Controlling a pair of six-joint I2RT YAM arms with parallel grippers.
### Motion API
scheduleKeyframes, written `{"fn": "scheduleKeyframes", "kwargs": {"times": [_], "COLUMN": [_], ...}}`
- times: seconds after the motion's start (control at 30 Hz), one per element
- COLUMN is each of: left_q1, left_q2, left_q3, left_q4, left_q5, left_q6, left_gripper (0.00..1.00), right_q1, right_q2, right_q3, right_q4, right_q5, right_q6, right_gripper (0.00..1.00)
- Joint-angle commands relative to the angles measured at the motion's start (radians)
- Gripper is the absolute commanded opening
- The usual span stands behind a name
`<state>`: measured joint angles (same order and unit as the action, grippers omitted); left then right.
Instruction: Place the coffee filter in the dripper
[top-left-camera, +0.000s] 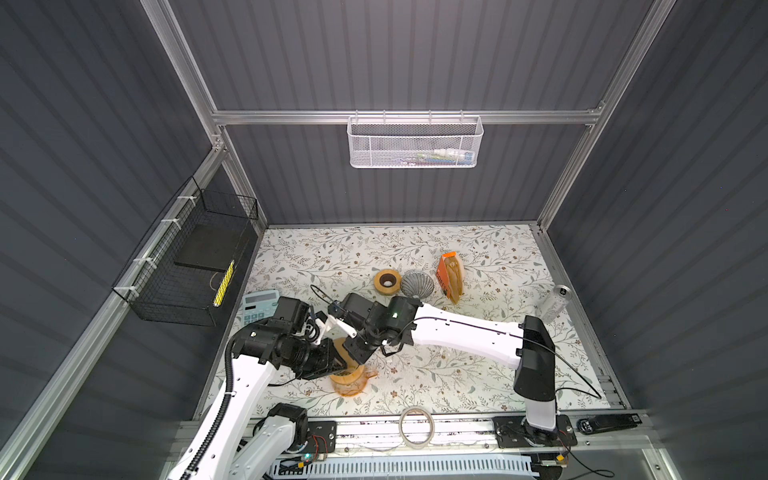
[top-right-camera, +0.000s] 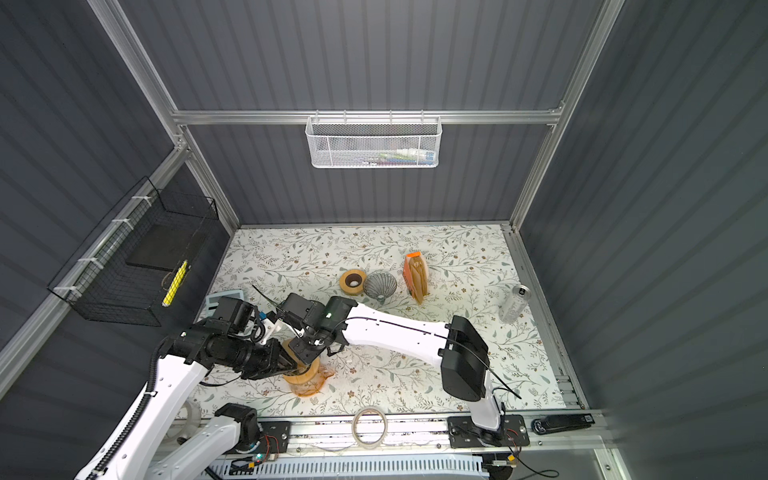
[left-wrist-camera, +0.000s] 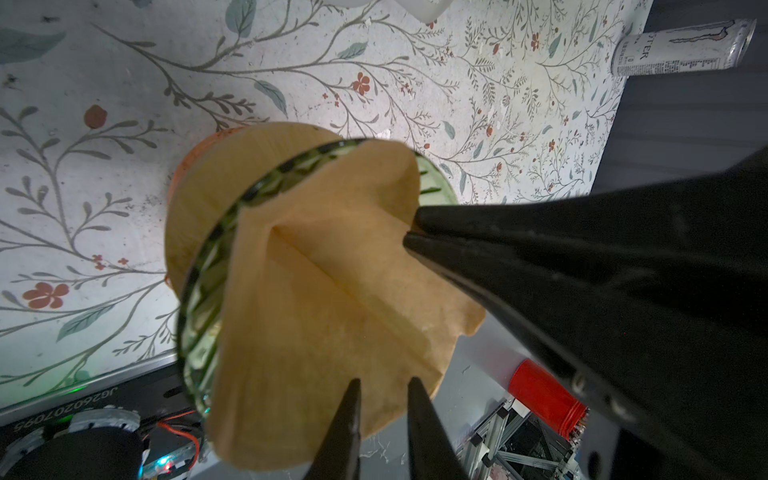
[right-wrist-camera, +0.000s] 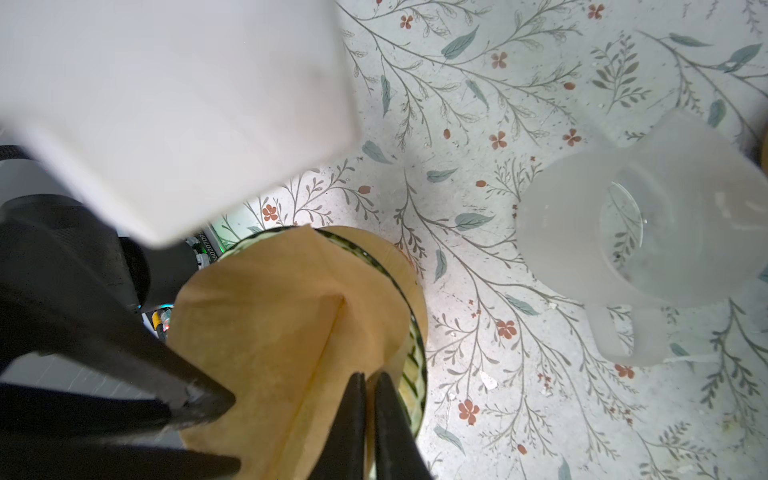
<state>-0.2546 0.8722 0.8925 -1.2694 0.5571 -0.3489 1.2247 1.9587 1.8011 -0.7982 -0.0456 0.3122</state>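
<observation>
Over the dripper, two grippers tend one filter

Near the front of the surface (top-left-camera: 457, 386), the coffee filter (left-wrist-camera: 316, 316) sits half-opened in the glass dripper (left-wrist-camera: 193, 295), one side above the rim. The right gripper (right-wrist-camera: 372, 376) jaws pinch its edge, likely to spread it. The left gripper (left-wrist-camera: 383, 380) jaws stand slightly parted astride the opposite edge. Beyond, a filter packet (top-left-camera: 451, 276) lies idle.

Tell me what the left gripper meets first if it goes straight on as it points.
The coffee filter: its paper lies directly ahead of the left gripper, over the dripper. They may already touch; depth is unclear.
</observation>
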Motion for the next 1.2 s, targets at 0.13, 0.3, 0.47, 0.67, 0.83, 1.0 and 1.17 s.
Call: {"fn": "scheduleKeyframes", "kwargs": {"times": [0.13, 0.3, 0.47, 0.67, 0.83, 1.0, 1.17], "left_q1": [0.000, 0.000, 0.000, 0.000, 0.000, 0.000, 0.000], "left_q2": [-0.014, -0.020, -0.021, -0.013, -0.004, -0.002, -0.002], "left_q3": [-0.019, -0.029, -0.017, 0.016, 0.047, 0.061, 0.065], "left_q4": [-0.048, -0.048, -0.048, -0.033, -0.024, -0.022, -0.021], "left_q5": [0.027, 0.025, 0.014, -0.002, -0.006, -0.005, -0.006], "left_q6": [0.042, 0.045, 0.048, 0.035, 0.028, 0.026, 0.023], "left_gripper": [0.22, 0.23, 0.22, 0.23, 0.24, 0.24, 0.24], "right_q1": [-0.006, -0.009, -0.011, -0.010, -0.010, -0.010, -0.010], "right_q2": [0.020, 0.024, 0.029, 0.008, -0.011, -0.029, -0.043], "right_q3": [0.014, 0.017, 0.021, 0.025, 0.026, 0.027, 0.027], "right_q4": [0.008, 0.008, 0.004, 0.003, 0.003, 0.002, 0.002], "right_q5": [-0.008, -0.007, -0.007, -0.008, -0.004, 0.006, 0.016], "right_q6": [0.010, 0.012, 0.011, 0.010, 0.009, 0.009, 0.010], "right_gripper": [0.11, 0.11, 0.11, 0.14, 0.17, 0.21, 0.25]}}
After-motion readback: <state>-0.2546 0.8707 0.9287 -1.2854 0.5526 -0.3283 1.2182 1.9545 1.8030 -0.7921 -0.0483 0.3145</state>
